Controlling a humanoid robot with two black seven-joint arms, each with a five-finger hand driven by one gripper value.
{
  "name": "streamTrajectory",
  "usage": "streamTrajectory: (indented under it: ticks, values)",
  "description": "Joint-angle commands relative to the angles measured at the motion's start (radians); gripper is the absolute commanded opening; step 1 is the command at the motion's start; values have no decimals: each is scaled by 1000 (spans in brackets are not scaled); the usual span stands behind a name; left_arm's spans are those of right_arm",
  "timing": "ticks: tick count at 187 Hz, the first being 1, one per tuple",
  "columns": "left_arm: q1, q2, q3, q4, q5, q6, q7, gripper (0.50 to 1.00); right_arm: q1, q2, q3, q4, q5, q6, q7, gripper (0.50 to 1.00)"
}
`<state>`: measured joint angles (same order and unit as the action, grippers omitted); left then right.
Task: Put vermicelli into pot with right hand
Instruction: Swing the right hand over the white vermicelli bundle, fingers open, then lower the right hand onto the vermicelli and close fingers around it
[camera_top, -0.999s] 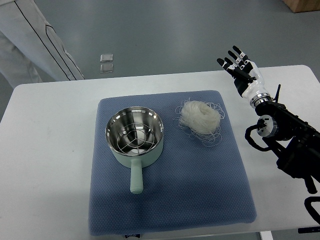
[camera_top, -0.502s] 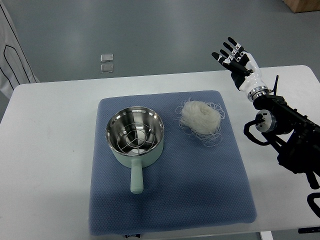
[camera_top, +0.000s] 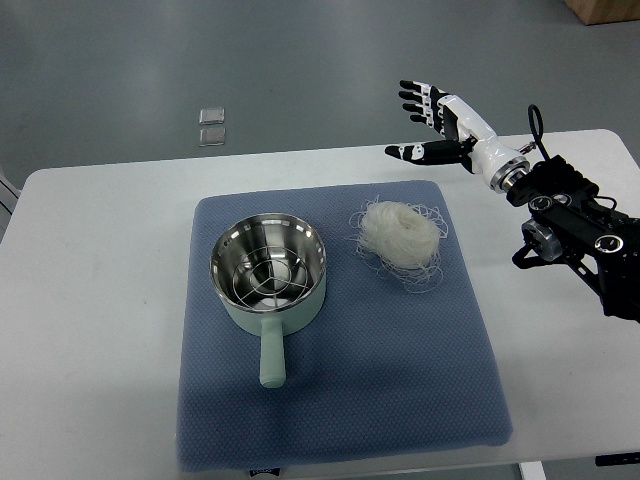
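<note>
Right hand (camera_top: 438, 125) hangs above the bench's (camera_top: 100, 300) far edge, beyond the vermicelli (camera_top: 401, 233), fingers (camera_top: 415, 95) spread wide, holding nothing. Its arm is cut off at the picture's right edge. Vermicelli nest lies on the blue mat (camera_top: 340, 400), just right of the pot (camera_top: 268, 272). Pot interior shows a wire rack; contents beneath unclear.

The pot (camera_top: 268, 276) is shiny metal inside, with a smooth, pale green outside and handle that look like plastic or paint. It sits on a soft blue cloth mat (camera_top: 340, 400) with a bumpy weave, and beside the pot on the mat lies the vermicelli (camera_top: 400, 235), a dry, white, stringy tangle. The table (camera_top: 100, 300) under the mat is smooth and white, and the right hand (camera_top: 440, 120) is glossy black and white plastic.
</note>
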<state>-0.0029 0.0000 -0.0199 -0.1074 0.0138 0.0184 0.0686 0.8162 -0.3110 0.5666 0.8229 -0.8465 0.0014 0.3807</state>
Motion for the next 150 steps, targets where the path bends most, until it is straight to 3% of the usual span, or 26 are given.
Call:
streamTrajectory:
  ticks: [1,45,80,150]
  values:
    - [0,0,0,0,0,0,0,1000,29,-40,-71,21,-117,29,1,919]
    - [0,0,0,0,0,0,0,1000,89,-148,-145,151,-327,138,1,919]
    - [0,0,0,0,0,0,0,1000,143,-181,-186,191,-562,212,3,919]
    - [0,0,0,0,0,0,-1,1000,241,-165,-284,197,-818,247,1,919]
